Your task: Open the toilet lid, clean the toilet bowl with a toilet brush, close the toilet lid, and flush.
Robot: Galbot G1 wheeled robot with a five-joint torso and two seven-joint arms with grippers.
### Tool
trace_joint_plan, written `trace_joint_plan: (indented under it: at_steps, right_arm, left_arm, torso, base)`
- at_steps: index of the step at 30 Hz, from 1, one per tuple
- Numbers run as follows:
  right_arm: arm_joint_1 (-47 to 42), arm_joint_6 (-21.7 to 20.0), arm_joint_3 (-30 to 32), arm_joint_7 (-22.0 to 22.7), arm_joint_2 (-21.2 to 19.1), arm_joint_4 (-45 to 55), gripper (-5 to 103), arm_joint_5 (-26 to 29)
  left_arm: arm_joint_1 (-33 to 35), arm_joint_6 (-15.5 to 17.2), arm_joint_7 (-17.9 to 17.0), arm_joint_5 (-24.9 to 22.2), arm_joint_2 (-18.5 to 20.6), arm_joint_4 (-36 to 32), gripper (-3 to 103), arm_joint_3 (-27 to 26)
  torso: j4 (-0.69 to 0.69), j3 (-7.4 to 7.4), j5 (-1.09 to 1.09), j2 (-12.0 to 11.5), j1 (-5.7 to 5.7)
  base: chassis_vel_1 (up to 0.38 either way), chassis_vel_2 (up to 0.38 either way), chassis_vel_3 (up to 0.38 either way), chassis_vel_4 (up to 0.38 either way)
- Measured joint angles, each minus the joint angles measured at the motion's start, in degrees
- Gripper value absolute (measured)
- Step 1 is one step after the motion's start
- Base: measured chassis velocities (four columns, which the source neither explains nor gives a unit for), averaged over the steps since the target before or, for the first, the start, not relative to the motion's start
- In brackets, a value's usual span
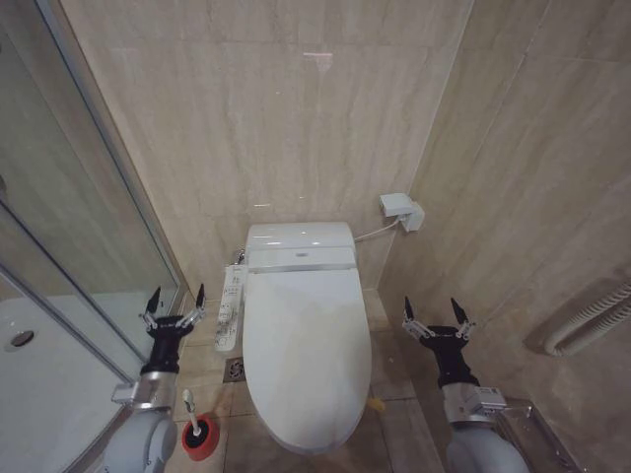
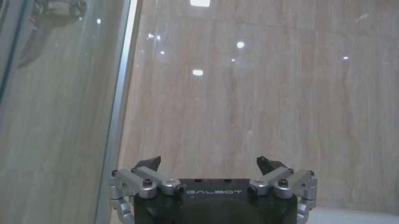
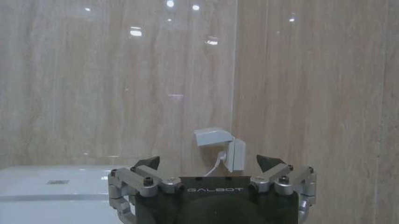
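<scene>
Left claw was spread wide and held nothing, raised beside the toilet's left flank, near the glass shower door. My left wrist camera showed the same claw gaping toward the beige tiled wall. Right claw matched it on the toilet's right side, fingers fully parted and empty; in the right wrist view that claw pointed at a white wall socket box with a cable.

I noted the toilet lid lay shut, flat over the toilet bowl, so the bowl's interior was hidden. The toilet brush stood in its red cup holder on the floor, left of the toilet's front, just below the left arm. A long white button panel ran along the toilet's left edge.
</scene>
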Motion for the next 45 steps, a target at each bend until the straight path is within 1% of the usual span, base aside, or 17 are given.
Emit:
trace_joint_plan:
  at_steps: [2,3,4,5,6,9,12,14,20,25,26,28,30,35,40,43,45]
  right_arm:
    - [0.0,0.0,0.0,0.0,0.0,0.0,100,0.0]
    - [0.0,0.0,0.0,0.0,0.0,0.0,100,0.0]
    - [0.0,0.0,0.0,0.0,0.0,0.0,100,0.0]
    - [0.0,0.0,0.0,0.0,0.0,0.0,100,0.0]
    - [0.0,0.0,0.0,0.0,0.0,0.0,100,0.0]
    - [0.0,0.0,0.0,0.0,0.0,0.0,100,0.0]
    - [0.0,0.0,0.0,0.0,0.0,0.0,100,0.0]
    - [0.0,0.0,0.0,0.0,0.0,0.0,100,0.0]
    - [0.0,0.0,0.0,0.0,0.0,0.0,100,0.0]
    - [0.0,0.0,0.0,0.0,0.0,0.0,100,0.0]
    - [0.0,0.0,0.0,0.0,0.0,0.0,100,0.0]
    - [0.0,0.0,0.0,0.0,0.0,0.0,100,0.0]
    - [0.0,0.0,0.0,0.0,0.0,0.0,100,0.0]
    - [0.0,0.0,0.0,0.0,0.0,0.0,100,0.0]
    - [0.0,0.0,0.0,0.0,0.0,0.0,100,0.0]
    - [0.0,0.0,0.0,0.0,0.0,0.0,100,0.0]
    - [0.0,0.0,0.0,0.0,0.0,0.0,100,0.0]
  left_arm:
    - [0.1,-0.4,-0.7,-0.2,-0.1,0.9,99,0.0]
    - [0.7,0.2,-1.8,-1.1,-0.3,2.2,99,-0.1]
    - [1.4,1.2,-2.4,-2.0,-0.4,2.6,100,0.1]
    - [1.9,2.9,-2.8,-3.1,-0.3,2.4,100,0.2]
    - [2.4,3.8,-2.9,-3.6,-0.3,1.8,100,0.2]
    - [3.1,4.9,-2.7,-3.9,-0.3,1.0,100,0.2]
    - [3.6,4.7,-1.2,-3.0,-0.5,0.4,100,-0.4]
    - [3.7,4.0,-0.8,-1.9,-0.6,0.3,100,-0.8]
    - [4.4,4.0,-2.2,-0.7,-0.6,-1.7,100,-1.2]
    - [5.9,5.7,-3.6,-0.2,0.0,-6.7,100,-1.4]
    - [5.9,5.7,-3.6,-0.2,0.0,-6.7,100,-1.4]
    - [6.2,7.3,-4.3,-0.2,0.4,-9.4,100,-1.7]
    - [6.7,8.0,-4.4,-0.2,0.6,-11.0,100,-1.8]
    - [7.3,7.9,-4.4,-0.1,0.5,-11.2,100,-1.8]
    - [6.9,7.1,-4.5,-2.0,0.8,-8.0,100,-1.8]
    - [6.6,7.6,-4.6,-3.0,0.9,-7.5,100,-1.8]
    - [6.3,8.9,-4.5,-3.8,0.8,-7.5,100,-1.6]
  torso:
    - [-0.02,-0.01,0.05,0.0,0.0]
    - [-0.04,-0.01,0.07,0.0,-0.01]
    - [0.02,0.01,-0.01,0.0,0.0]
    - [-0.02,0.01,-0.01,0.0,0.01]
    - [0.01,-0.01,0.05,0.0,-0.01]
    - [0.0,0.0,0.02,0.0,0.0]
    - [0.0,0.0,0.05,0.0,0.0]
    - [0.0,0.0,0.02,0.0,0.0]
    - [0.0,0.0,0.02,0.0,0.0]
    - [0.0,0.0,0.02,0.0,0.0]
    - [0.0,0.0,0.02,0.0,0.0]
    - [0.0,0.0,0.03,0.0,0.0]
    - [-0.01,-0.01,0.03,0.0,0.0]
    - [0.0,0.0,0.03,0.0,0.0]
    - [0.0,0.0,0.02,0.0,0.0]
    - [0.0,0.0,0.02,0.0,0.0]
    - [-0.01,0.0,0.02,0.0,0.0]
  base:
    - [0.0,0.0,0.0,0.0]
    - [0.0,0.0,0.0,0.0]
    - [0.0,0.0,0.0,0.0]
    - [0.0,0.0,0.0,0.0]
    - [0.0,0.0,0.0,0.0]
    - [0.0,0.0,0.0,0.0]
    - [0.0,0.0,0.0,0.0]
    - [0.0,0.0,0.0,0.0]
    - [0.0,0.0,0.0,0.0]
    - [0.0,0.0,0.0,0.0]
    - [0.0,0.0,0.0,0.0]
    - [0.0,0.0,0.0,0.0]
    - [0.0,0.0,0.0,0.0]
    - [0.0,0.0,0.0,0.0]
    - [0.0,0.0,0.0,0.0]
    - [0.0,0.0,0.0,0.0]
    - [0.0,0.0,0.0,0.0]
